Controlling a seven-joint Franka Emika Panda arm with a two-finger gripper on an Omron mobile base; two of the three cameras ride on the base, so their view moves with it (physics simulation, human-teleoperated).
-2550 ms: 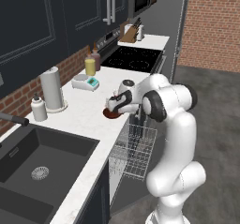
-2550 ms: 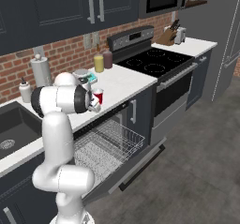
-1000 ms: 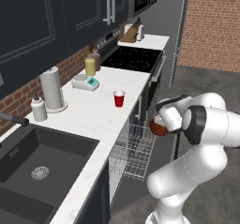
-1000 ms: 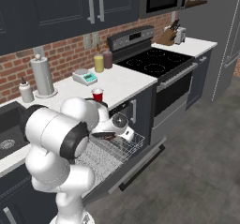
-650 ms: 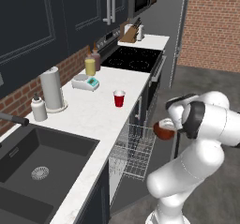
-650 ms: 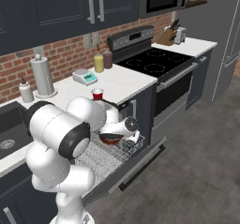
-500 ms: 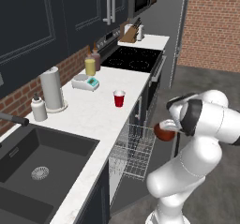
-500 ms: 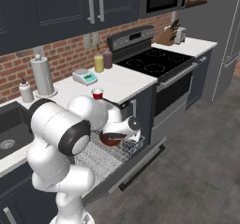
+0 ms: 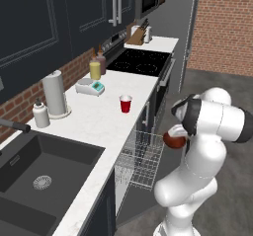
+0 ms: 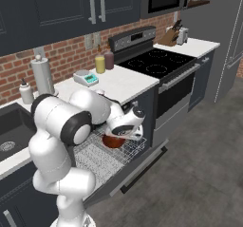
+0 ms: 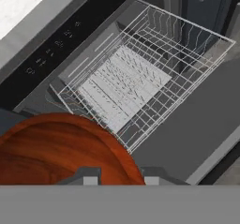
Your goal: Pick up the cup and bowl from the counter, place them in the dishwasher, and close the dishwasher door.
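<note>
The dark red-brown bowl (image 9: 174, 140) hangs over the outer edge of the dishwasher's pulled-out wire rack (image 9: 141, 158), with my gripper (image 9: 179, 131) shut on its rim. In the hand view the bowl (image 11: 61, 148) sits at the lower left between my fingertips (image 11: 91, 176), above the rack (image 11: 140, 78) and the lowered dishwasher door (image 11: 197, 129). The right base view has the bowl (image 10: 114, 140) under my hand (image 10: 124, 130), just above the rack (image 10: 97, 157). The red cup (image 9: 126, 103) stands upright on the white counter (image 9: 94, 116), near its front edge.
A black sink (image 9: 39, 176) lies at the left. A paper towel roll (image 9: 54, 94), a small white bottle (image 9: 40, 114), a scale (image 9: 90, 87) and two bottles (image 9: 95, 68) line the brick wall. The stove (image 9: 138, 62) and a knife block (image 9: 137, 32) are farther along.
The arm lifted the bowl off the counter and swung it out over the open dishwasher. In the last second it eased the bowl a little closer to the rack.
</note>
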